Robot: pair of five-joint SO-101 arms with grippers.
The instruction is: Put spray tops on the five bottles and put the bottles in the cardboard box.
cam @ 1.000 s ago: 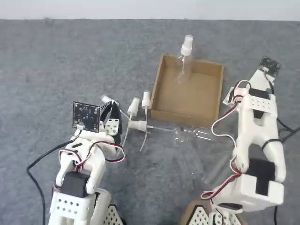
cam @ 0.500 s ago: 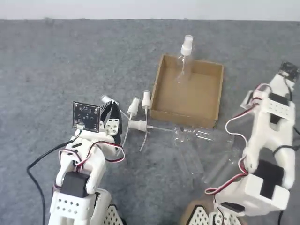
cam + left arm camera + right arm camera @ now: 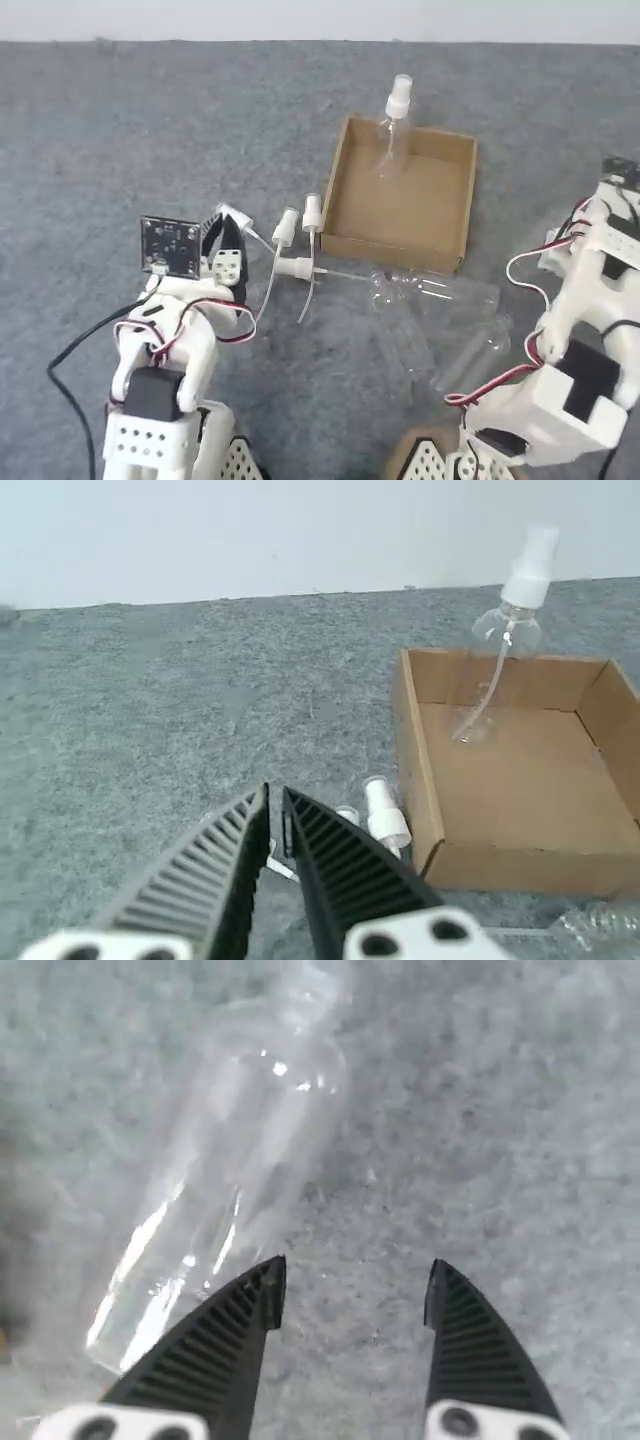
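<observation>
The left claw (image 3: 225, 238) sits nearly shut and empty over the table (image 3: 120, 120), with loose spray tops (image 3: 287, 228) at its 3 o'clock. It has edged a little toward 9 o'clock. The right arm (image 3: 590, 300) has swung off from beside the cardboard box (image 3: 390, 248) to the table's 3 o'clock edge. One capped bottle (image 3: 393, 125) stands at the box's 12 o'clock wall. Bare bottles (image 3: 470, 300) lie at its 6 o'clock.

From the left wrist, the left claw (image 3: 275, 795) shows only a sliver between its fingers. The spray tops (image 3: 385, 815) lie just beyond, beside the cardboard box (image 3: 418, 780).

From the right wrist, the right claw (image 3: 357, 1265) is about half open, with a bare bottle (image 3: 230, 1160) just outside one finger. I'd judge the swing lines it up on that bottle. One of the five is done.
</observation>
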